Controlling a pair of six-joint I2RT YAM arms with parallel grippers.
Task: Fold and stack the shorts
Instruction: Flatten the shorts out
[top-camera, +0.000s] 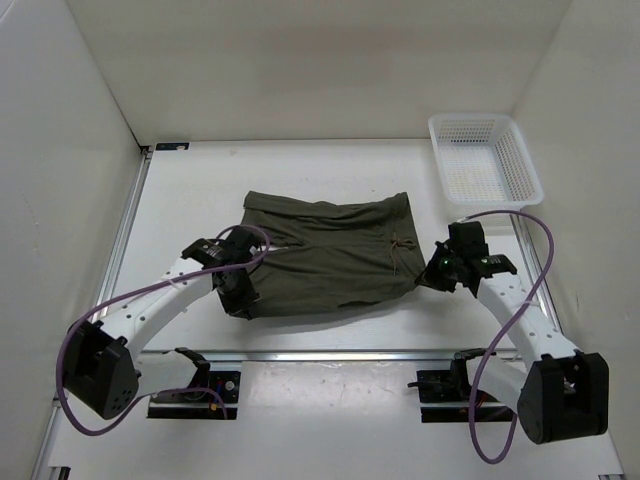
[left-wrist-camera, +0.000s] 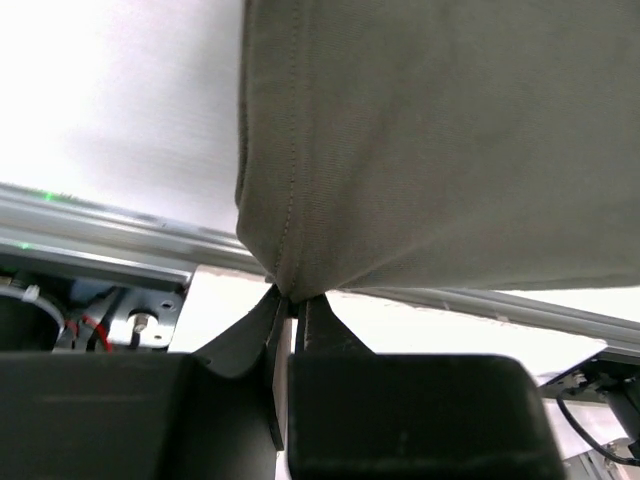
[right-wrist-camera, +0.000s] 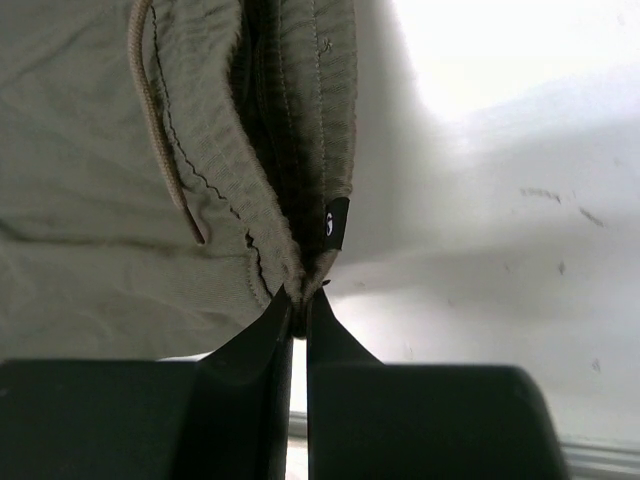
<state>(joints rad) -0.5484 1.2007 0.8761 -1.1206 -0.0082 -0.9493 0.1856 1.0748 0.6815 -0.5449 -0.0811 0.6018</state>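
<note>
**Position.** The shorts lie at the centre of the table with their near edge held up, waistband toward 3 o'clock and leg hems toward 9 o'clock. A white basket sits at the table's 1 o'clock corner, well apart from the cloth.

**End effectors.** The left gripper is closed on the hem corner at the garment's 8 o'clock. The left wrist view shows only a small pucker of fabric between the jaws. The right gripper is clamped on the waistband corner at 4 o'clock, just beside a small black label.

**Risks noted.**
1. Both holds are at the extreme edge of the cloth. In my judgement a brisk lift could pull either corner free, the left first, since so little fabric is held there.
2. I cannot tell whether each pinch takes every layer. If one has only the upper layer, the lower would stay on the table and the fold would come out skewed.
3. If one arm travels further or faster than the other, the edges would not meet squarely.
4. The drawstring lies loose near the right gripper and could end up trapped in the fold.
</note>
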